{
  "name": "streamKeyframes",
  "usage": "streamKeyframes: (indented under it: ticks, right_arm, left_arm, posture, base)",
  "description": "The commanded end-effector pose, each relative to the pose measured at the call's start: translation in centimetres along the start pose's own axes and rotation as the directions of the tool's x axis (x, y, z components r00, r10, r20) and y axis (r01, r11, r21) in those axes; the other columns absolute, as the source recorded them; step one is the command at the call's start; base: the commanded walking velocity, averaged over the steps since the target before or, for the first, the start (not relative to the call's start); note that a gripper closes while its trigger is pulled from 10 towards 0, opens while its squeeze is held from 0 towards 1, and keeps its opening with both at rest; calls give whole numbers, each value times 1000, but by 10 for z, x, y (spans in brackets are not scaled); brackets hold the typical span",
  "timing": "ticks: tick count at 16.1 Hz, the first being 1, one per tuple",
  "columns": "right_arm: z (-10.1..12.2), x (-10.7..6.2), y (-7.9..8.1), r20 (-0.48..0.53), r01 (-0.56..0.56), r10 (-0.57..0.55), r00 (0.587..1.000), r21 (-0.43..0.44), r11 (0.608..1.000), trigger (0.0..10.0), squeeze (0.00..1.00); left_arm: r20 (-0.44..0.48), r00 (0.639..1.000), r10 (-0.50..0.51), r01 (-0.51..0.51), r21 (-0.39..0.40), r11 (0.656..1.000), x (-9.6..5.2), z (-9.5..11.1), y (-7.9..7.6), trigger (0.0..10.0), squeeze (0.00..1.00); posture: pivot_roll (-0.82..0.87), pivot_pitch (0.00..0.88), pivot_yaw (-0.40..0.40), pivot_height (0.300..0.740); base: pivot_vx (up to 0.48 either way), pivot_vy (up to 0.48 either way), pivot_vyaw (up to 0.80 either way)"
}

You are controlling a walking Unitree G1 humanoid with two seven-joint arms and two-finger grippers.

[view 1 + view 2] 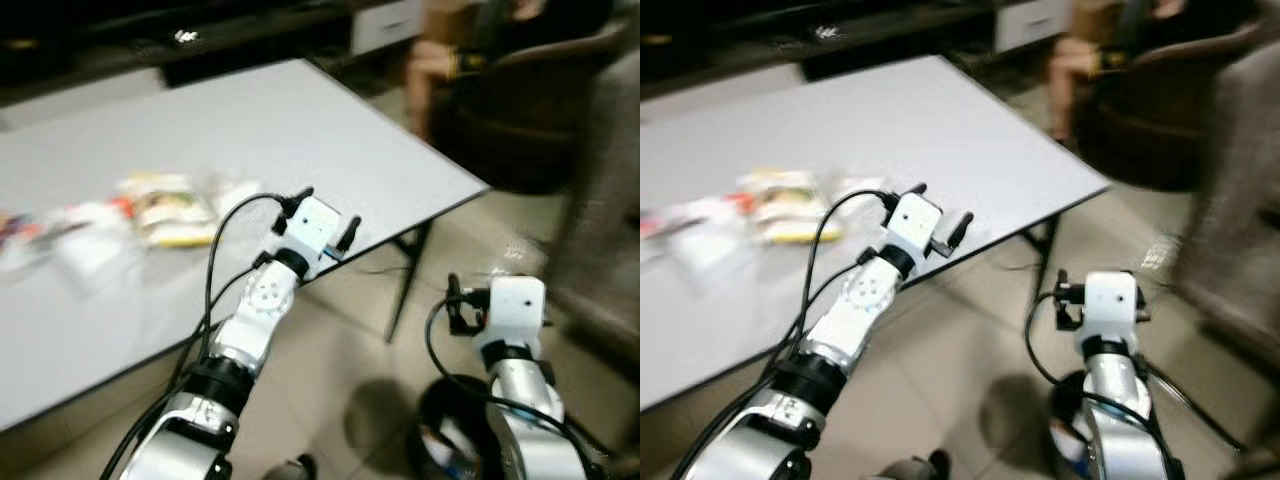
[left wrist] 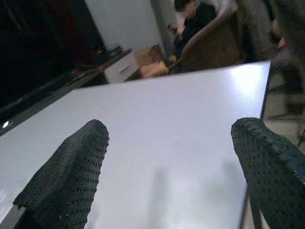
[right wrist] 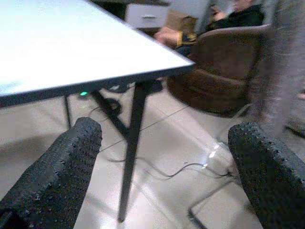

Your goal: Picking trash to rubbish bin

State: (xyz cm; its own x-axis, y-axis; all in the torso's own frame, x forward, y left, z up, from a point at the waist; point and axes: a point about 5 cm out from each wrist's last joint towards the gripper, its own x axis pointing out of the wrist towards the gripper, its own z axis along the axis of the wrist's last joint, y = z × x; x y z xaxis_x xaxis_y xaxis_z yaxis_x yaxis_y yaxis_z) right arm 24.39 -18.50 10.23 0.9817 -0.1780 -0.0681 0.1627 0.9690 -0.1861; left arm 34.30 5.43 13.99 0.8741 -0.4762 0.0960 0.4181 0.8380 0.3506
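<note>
Several crumpled snack wrappers (image 1: 165,210) lie blurred on the left part of the white table (image 1: 300,120). My left gripper (image 1: 325,213) hovers over the table's near edge, right of the wrappers and apart from them, open with nothing between its fingers (image 2: 71,171). Beyond the table's corner, my right gripper (image 1: 498,300) hangs at about table height over the tiled floor, open and holding nothing (image 3: 166,125). A dark round bin (image 1: 445,430) stands on the floor under my right arm, partly hidden by it.
A person sits in a brown armchair (image 1: 530,110) past the table's far right corner. A black table leg (image 1: 408,285) and loose cables (image 3: 181,169) are on the floor ahead of my right gripper. A dark cabinet (image 1: 150,30) runs behind the table.
</note>
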Motion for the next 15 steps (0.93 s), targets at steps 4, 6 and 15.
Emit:
streamKeyframes:
  ticks: [4, 6, 15]
  right_arm:
    - [-1, -1, 0, -3, 2, -2, 1000, 10, 1000, 10000, 0]
    - [-2, -2, 0, -6, 2, -2, 1000, 10, 1000, 10000, 0]
    - [-2, -3, -1, -9, 7, -7, 1000, 10, 1000, 10000, 0]
  left_arm:
    - [-31, 999, -29, 30, 5, 1000, -1, -4, -5, 10000, 0]
    - [-32, 999, -33, 33, 5, 999, -2, -5, -5, 10000, 0]
    - [-47, 998, -46, 47, 14, 999, -2, -7, -7, 10000, 0]
  posture:
    - [99, 91, 15, 740]
    - [99, 91, 17, 740]
    - [93, 94, 23, 740]
  base:
    - [0, 0, 800]
    - [0, 0, 800]
    - [0, 0, 800]
